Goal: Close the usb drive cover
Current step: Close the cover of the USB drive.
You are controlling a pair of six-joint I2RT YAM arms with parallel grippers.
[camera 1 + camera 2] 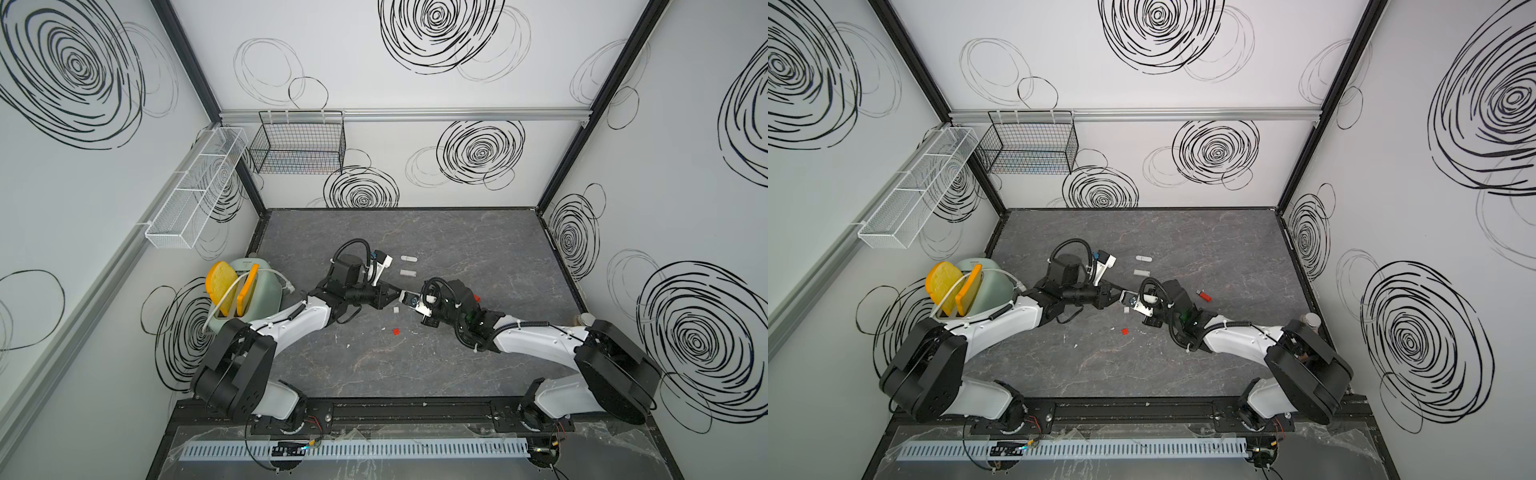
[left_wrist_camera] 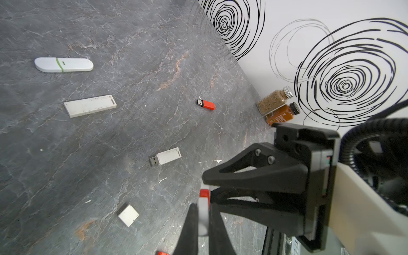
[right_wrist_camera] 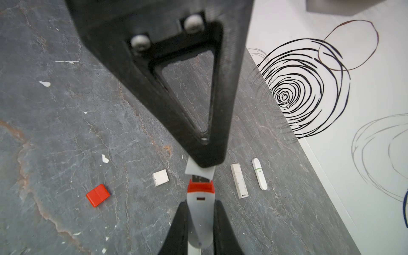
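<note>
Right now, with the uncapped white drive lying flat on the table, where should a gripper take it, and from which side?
Take the white drive by its rear half, near the slotted end, from straight above, closing across its two long edges. It lies flat on the table, so probably only those sides offer purchase, and its metal plug must stay free for capping.

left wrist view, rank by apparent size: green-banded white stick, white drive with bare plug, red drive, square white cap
1. green-banded white stick
2. white drive with bare plug
3. square white cap
4. red drive
</note>
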